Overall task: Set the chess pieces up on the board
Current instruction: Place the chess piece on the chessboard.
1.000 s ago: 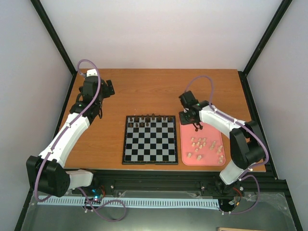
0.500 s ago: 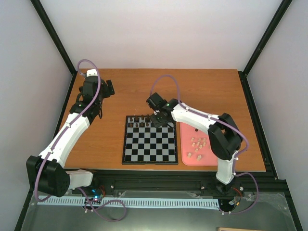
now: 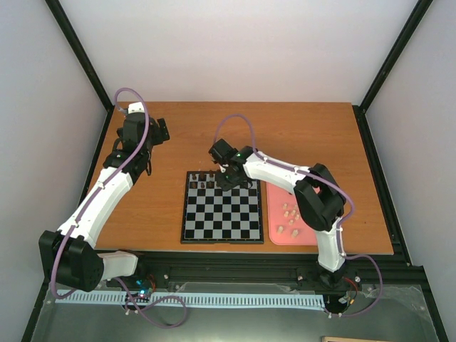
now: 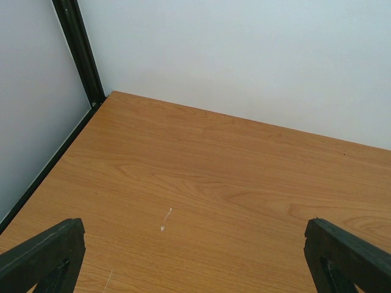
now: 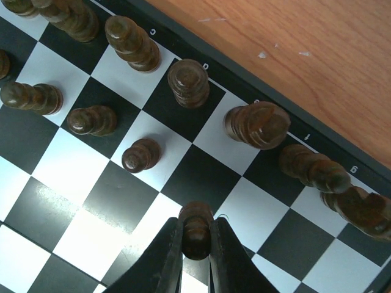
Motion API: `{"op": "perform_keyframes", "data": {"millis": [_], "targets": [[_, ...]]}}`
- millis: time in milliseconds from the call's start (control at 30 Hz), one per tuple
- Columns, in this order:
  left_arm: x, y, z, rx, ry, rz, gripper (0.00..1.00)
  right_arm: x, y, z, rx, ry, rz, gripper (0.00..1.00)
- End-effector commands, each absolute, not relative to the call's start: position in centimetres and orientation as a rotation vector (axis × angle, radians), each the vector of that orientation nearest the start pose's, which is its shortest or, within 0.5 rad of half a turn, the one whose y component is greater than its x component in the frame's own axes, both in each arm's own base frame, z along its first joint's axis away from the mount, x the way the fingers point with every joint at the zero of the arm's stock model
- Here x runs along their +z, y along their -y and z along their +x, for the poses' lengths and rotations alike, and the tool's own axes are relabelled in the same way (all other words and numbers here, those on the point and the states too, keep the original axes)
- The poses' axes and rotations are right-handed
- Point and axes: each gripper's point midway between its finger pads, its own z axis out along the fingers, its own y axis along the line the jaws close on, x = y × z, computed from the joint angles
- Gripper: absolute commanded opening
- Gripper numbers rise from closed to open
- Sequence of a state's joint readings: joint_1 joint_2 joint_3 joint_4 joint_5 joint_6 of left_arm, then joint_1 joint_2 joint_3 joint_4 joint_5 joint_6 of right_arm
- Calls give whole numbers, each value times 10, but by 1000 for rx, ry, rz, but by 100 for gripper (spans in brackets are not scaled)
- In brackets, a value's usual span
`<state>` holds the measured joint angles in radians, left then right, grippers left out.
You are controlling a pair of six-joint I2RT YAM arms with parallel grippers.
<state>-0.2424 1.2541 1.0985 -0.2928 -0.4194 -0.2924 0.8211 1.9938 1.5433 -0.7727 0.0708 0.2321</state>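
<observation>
The black-and-silver board (image 3: 221, 226) lies mid-table, with dark pieces (image 3: 208, 176) along its far rows. My right gripper (image 3: 226, 182) hangs over the board's far rows, shut on a dark brown pawn (image 5: 197, 229) held just above the squares. In the right wrist view several dark pieces stand in the back row (image 5: 187, 82), with dark pawns (image 5: 140, 154) in front of them. Pale beige pieces (image 3: 291, 212) lie in the pink tray (image 3: 274, 197) right of the board. My left gripper (image 3: 161, 131) is open over bare table at the far left; its fingertips (image 4: 342, 256) show wide apart.
Black frame posts stand at the table's far corners, and white walls enclose the back and sides. The orange-brown table (image 3: 214, 135) runs behind and left of the board. The tray lies just off the board's right edge.
My right arm has swung left from over the pink tray to the board's far rows, carrying the dark pawn. The left arm has not moved.
</observation>
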Motion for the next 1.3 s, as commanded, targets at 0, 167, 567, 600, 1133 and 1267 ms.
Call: {"op": "perform_keyframes", "data": {"millis": [0, 167, 567, 600, 1133, 1267], "targets": [[299, 28, 406, 75, -1920, -314, 100, 67, -338, 322, 175, -2680, -836, 10], [299, 27, 406, 76, -1920, -314, 100, 62, -340, 327, 160, -2678, -838, 11], [300, 27, 405, 77, -1919, -314, 100, 51, -339, 333, 150, -2693, -836, 11], [300, 27, 406, 77, -1919, -315, 100, 50, -339, 333, 150, -2694, -836, 11], [298, 28, 408, 80, -1923, -312, 100, 41, -335, 337, 158, -2714, -828, 12], [299, 28, 407, 80, -1922, -311, 100, 42, -333, 336, 155, -2712, -824, 14]]}}
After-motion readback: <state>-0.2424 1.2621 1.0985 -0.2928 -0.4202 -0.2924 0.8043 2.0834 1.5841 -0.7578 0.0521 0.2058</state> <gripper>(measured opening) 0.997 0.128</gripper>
